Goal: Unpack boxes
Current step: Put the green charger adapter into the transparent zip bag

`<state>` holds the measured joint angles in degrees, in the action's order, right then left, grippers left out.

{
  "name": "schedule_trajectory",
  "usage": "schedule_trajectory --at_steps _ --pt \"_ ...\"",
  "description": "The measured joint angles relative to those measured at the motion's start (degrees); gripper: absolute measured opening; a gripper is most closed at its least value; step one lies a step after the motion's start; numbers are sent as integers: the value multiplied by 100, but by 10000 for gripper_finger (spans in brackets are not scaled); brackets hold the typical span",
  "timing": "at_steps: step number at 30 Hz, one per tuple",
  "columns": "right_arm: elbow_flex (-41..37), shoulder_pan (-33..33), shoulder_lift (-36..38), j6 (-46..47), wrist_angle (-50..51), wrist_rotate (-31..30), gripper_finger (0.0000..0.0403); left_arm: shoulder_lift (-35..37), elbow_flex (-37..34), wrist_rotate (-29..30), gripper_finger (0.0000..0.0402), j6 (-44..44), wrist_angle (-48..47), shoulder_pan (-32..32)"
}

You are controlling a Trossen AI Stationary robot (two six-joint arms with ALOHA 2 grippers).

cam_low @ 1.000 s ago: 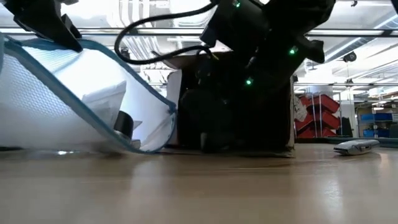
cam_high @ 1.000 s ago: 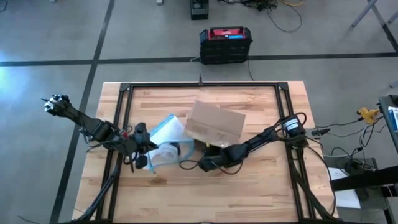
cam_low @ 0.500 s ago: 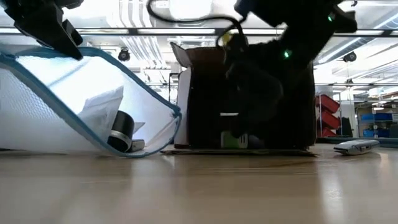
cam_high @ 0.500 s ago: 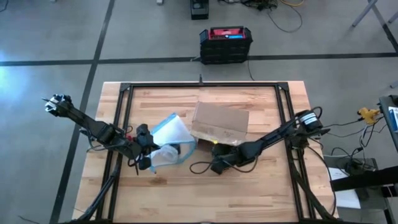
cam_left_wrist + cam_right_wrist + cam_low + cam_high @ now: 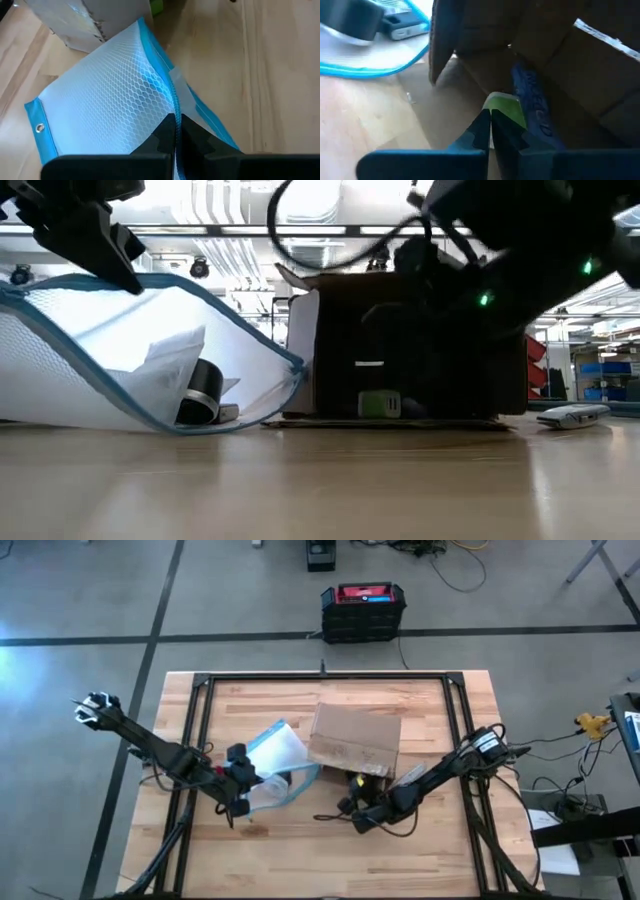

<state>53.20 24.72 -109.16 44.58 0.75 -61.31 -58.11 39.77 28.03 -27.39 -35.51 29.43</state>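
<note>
the box [image 5: 352,740] lies on its side mid-table, mouth toward the right gripper [image 5: 490,125], which is closed and empty at a green item [image 5: 506,111] inside. the left gripper [image 5: 175,131] pinches the mesh pouch [image 5: 115,100] beside the box. emptying seems underway; next, the right jaws likely must open around that item.

The brown corrugated cardboard box [image 5: 352,738] looks matt and a bit rough, with a shiny strip of clear tape across it. The clear mesh-textured plastic pouch with a blue fabric-like edge [image 5: 110,105] is see-through and slightly glossy. The pale butcher-block wood table [image 5: 330,850] has a smooth satin finish. The left arm's dark fingers [image 5: 192,137] look like matt black plastic.
</note>
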Motion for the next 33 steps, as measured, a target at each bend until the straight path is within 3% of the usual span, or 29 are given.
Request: schedule_trajectory --at_steps 5,13,20,26,33 --pt "48 -36 -9 243 -24 -91 33 -74 0 -2 0 142 10 0" --pt "-58 -185 -141 1156 146 -190 149 -72 0 9 0 393 192 -2" --pt "-63 -260 -338 1195 144 -162 220 -74 0 11 0 443 256 -2" --pt "-63 -339 -359 1192 153 -165 249 -74 0 11 0 442 278 -2" --pt "-42 -339 -359 1248 145 -171 246 -74 0 11 0 440 297 -2"
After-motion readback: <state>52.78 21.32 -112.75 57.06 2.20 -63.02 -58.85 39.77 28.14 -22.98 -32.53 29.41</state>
